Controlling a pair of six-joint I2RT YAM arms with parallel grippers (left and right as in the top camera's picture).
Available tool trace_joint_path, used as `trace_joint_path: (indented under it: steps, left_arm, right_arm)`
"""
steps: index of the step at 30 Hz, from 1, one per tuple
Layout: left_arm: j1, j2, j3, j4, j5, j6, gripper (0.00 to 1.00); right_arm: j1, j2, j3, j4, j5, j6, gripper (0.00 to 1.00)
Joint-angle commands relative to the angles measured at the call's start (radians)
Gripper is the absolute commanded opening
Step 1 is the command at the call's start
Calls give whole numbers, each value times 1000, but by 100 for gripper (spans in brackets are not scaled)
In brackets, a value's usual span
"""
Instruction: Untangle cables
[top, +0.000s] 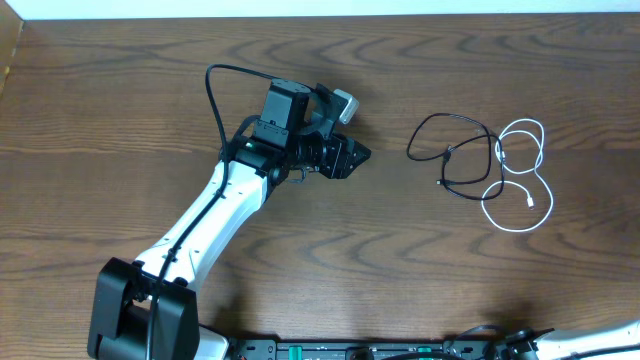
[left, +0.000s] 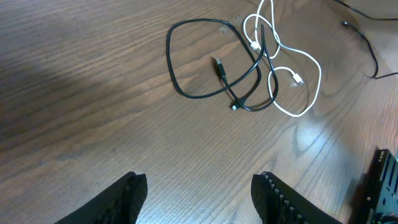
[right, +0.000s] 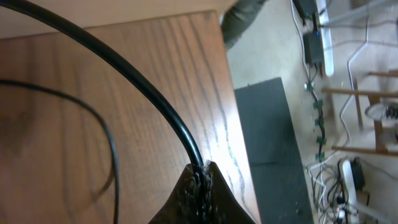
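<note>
Your left gripper (top: 356, 156) is hovering with its fingers spread and empty, well left of the cables. The black cable (top: 452, 152) is lying looped on the table (top: 100, 100), crossing the white cable (top: 543, 145) just to its right. Your right gripper (right: 202, 186) is moving, pressed together, near the table's edge.

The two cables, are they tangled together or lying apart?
Tangled. In the left wrist view the black cable crosses the white cable at several spots, their loops overlapping in one bunch.
</note>
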Motion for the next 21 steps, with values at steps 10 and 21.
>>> trace_joint_path:
  steps: [10,21]
  left_arm:
    - [-1,8,-11,-1,-9,25,59]
    - [-1,8,-11,-5,-10,29,59]
  right_arm:
    - [-64,-1,-93,50,-79,16,1]
    - [-64,-1,-315,194,-107,32,1]
